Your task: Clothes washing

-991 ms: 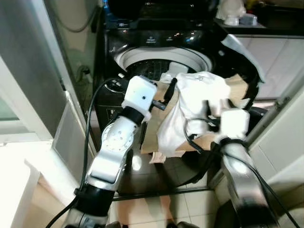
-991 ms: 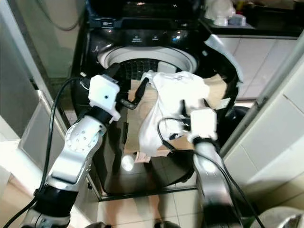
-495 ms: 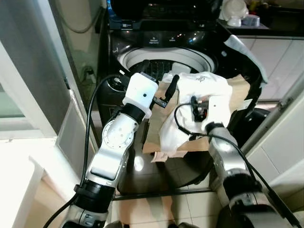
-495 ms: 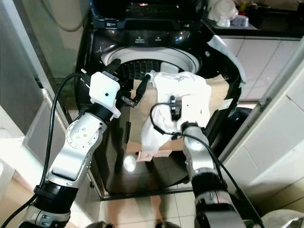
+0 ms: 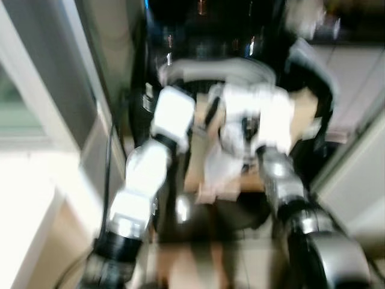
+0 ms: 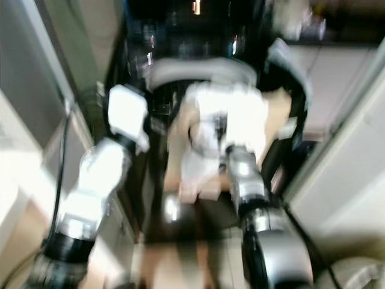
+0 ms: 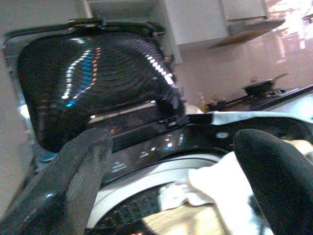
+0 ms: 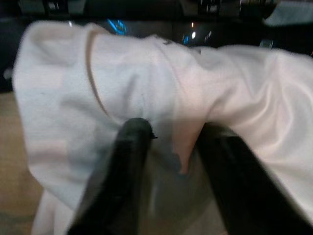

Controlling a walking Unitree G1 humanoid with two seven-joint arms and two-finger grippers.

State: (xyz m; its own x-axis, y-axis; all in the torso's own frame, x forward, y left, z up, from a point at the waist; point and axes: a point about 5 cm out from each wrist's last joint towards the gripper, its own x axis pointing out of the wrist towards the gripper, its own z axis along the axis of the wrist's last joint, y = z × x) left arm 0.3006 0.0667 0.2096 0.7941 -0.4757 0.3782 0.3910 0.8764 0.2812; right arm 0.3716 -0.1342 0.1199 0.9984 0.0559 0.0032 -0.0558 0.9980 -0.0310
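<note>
Open washer; right claw pinching white garment.

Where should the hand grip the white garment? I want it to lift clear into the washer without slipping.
Grip the bunched upper fold of the white garment, coming from the front as the right hand does. There the cloth gathers thick, while its lower part lies loose on the brown sheet.

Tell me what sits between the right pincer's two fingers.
In the right wrist view, a fold of the white garment bulges into the gap between the right pincer's black fingers, which press into the cloth.
</note>
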